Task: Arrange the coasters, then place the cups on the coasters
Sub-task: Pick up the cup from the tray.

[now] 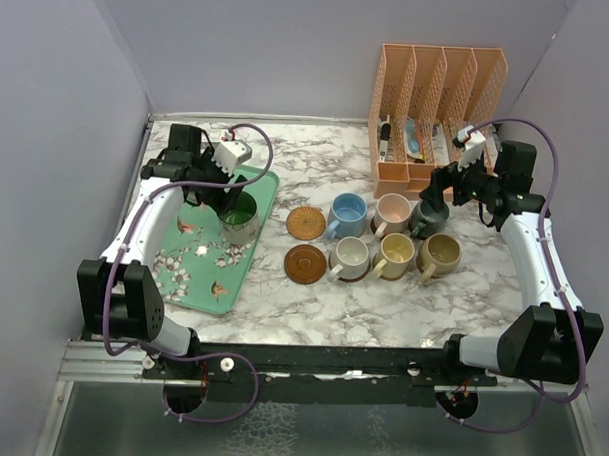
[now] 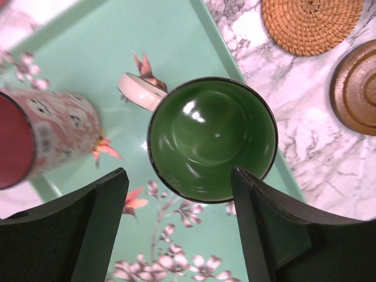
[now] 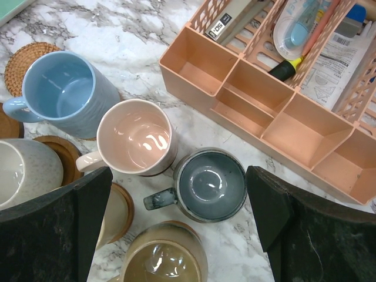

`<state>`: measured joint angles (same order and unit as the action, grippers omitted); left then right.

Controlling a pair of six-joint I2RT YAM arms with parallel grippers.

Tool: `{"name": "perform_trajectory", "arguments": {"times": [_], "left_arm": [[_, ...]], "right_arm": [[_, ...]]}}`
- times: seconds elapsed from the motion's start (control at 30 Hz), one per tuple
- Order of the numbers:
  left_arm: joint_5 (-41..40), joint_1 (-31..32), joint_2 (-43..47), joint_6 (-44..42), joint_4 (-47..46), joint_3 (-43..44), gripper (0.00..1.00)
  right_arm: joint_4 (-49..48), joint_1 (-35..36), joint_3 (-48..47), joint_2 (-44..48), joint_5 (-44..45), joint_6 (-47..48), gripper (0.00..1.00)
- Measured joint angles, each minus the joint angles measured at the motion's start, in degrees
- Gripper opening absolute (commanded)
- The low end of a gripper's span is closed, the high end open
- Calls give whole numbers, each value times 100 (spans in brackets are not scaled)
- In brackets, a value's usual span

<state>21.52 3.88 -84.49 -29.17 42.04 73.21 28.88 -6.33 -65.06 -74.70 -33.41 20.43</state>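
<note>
left hand point(image 2: 179, 176), fingers apart, hovers above the upright green cup point(image 2: 211, 138) on the tray point(image 2: 88, 53); bare coasters point(image 2: 311, 23) lie just off the tray's right edge, nearest this arm. right hand point(image 3: 179, 176), wide apart, hovers well beyond them.

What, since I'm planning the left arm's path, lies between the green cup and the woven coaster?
Only the tray rim and bare marble separate the green cup from the woven coaster; the left wrist view shows it.
</note>
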Motion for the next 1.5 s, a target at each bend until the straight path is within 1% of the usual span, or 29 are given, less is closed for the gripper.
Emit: {"name": "perform_trajectory", "arguments": {"times": [0.17, 0.3, 0.43, 0.53, 0.6, 0.8, 0.97, 1.07, 1.17, 1.3, 1.5], "left_arm": [[74, 0, -20, -896, -87, 225, 82], [234, 0, -247, -1696, -125, 527, 83], [560, 0, -511, -2636, -96, 691, 83], [807, 2, -726, -3359, 68, 756, 82], [914, 28, -960, -3724, 271, 953, 80], [1049, 116, -1797, -4489, 754, 1565, 76], [1014, 363, -2312, -4811, 1117, 1825, 65], [949, 527, -2459, -4876, 1250, 1875, 58], [844, 647, -2562, -4865, 1445, 1952, 53], [588, 636, -2601, -4728, 1604, 2028, 51], [181, 588, -2599, -4312, 1740, 1985, 52]], "right_arm": [[2, 0, 0, 0, -17, 0, 98], [4, 0, 0, 0, -17, 0, 97], [4, 0, 0, -11, -17, 0, 98], [7, 0, 0, -42, -15, 0, 98], [7, 0, 0, -52, -15, 0, 98], [4, 0, 11, -63, -15, 0, 98], [7, 0, 48, -92, -15, 2, 98], [9, 0, 52, -136, -15, 2, 98], [17, 0, 55, -164, -17, 2, 98], [22, 0, 55, -170, -17, 2, 98], [24, 0, 55, -205, -44, 2, 98]]}}
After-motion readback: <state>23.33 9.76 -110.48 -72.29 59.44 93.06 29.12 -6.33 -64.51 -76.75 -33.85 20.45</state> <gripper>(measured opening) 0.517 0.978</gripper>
